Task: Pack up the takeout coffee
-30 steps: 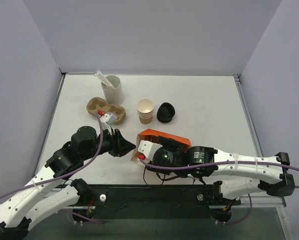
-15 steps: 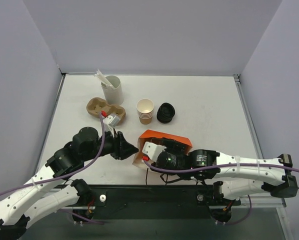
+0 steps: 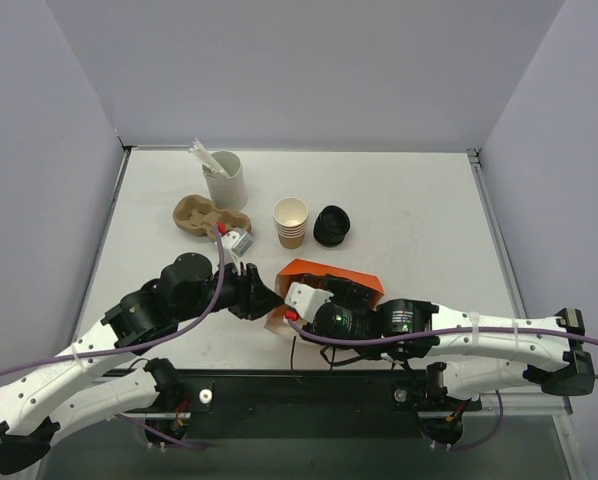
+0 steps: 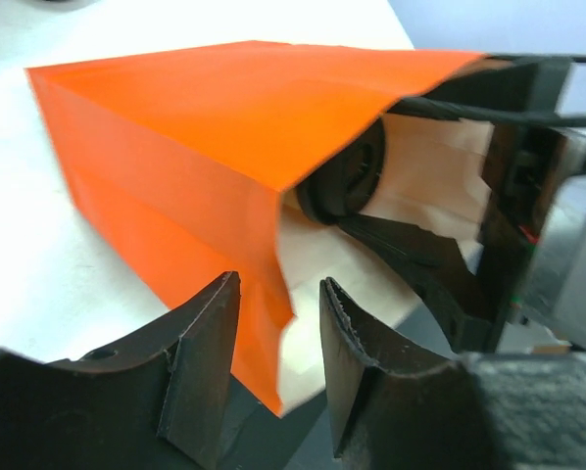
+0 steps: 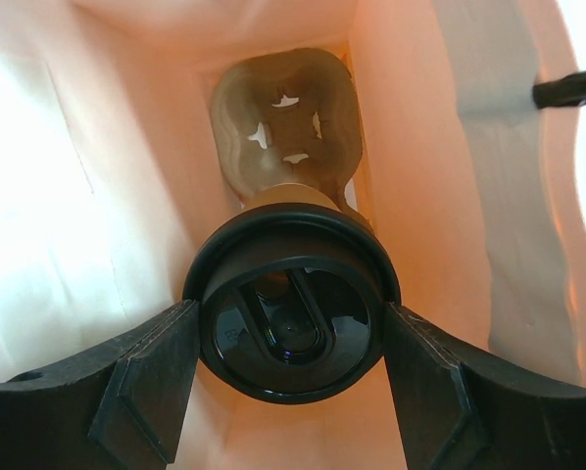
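Observation:
An orange paper bag (image 3: 331,273) stands upright on the table, its mouth facing up. My right gripper (image 5: 291,315) reaches inside the bag and is shut on the takeout coffee (image 5: 291,318), gripping its black lid from both sides. A tan cup carrier (image 5: 283,127) sits at the bag's bottom behind the cup. My left gripper (image 4: 278,286) is open at the bag's mouth, with the bag's (image 4: 205,127) lip between the jaws. The black lid (image 4: 347,176) shows inside the mouth. In the top view the left gripper (image 3: 269,293) meets the bag's left end.
At the back stand another tan cup carrier (image 3: 211,218), a pale cup of stirrers (image 3: 225,177), a stack of lidless tan cups (image 3: 291,221) and a pile of black lids (image 3: 331,225). Walls enclose the table on three sides.
My left gripper has moved right to the bag's mouth and now straddles its lip. The right arm has shifted slightly with the cup inside the bag.

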Robot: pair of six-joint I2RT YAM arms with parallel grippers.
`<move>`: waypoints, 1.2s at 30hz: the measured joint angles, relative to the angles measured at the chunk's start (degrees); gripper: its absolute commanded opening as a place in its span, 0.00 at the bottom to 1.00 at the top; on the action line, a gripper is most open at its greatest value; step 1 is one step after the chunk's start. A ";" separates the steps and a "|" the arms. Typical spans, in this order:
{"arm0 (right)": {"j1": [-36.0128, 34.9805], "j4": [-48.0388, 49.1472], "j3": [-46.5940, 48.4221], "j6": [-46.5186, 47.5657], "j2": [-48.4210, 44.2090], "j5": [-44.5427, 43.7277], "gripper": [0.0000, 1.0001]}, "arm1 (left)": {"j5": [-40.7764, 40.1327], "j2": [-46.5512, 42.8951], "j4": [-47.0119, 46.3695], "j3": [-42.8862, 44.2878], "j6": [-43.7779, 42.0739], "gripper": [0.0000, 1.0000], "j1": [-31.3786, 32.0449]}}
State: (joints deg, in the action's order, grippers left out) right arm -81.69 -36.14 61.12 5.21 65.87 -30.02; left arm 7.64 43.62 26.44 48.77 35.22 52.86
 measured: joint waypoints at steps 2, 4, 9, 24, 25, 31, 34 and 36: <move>0.00 0.04 -0.37 -0.15 0.00 -0.04 0.43 | -1.86 0.79 0.52 0.48 -0.55 0.48 0.04; 0.00 0.04 -0.55 -0.28 -0.02 -0.02 0.43 | -3.50 1.05 1.27 1.11 -1.16 0.48 0.04; 0.02 0.24 -0.83 -0.57 -0.72 -0.07 0.43 | -5.49 0.87 1.66 1.92 -2.10 0.46 0.04; 0.02 0.79 -3.34 -1.27 -2.29 -0.74 0.43 | -3.93 3.41 -2.19 1.81 -3.74 0.11 0.31; 0.02 0.79 -3.63 -1.33 -2.58 -0.85 0.43 | -3.78 3.78 -2.56 1.81 -3.98 0.06 0.31; 3.93 2.05 -6.16 1.16 -5.07 -0.37 0.43 | -3.10 4.17 -3.21 1.81 -4.59 0.00 0.48; 6.36 2.69 -6.23 4.33 -5.79 0.50 0.43 | -3.58 3.48 -3.21 1.79 -4.46 0.00 0.72; 6.71 2.91 -6.23 6.73 -6.05 1.38 0.43 | -4.02 2.89 -3.56 1.55 -4.37 0.00 0.85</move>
State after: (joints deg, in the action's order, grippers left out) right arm -74.98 -33.23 54.89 11.94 59.81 -28.64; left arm 3.62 46.50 22.87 50.33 30.85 53.71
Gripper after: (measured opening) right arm 0.694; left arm 0.022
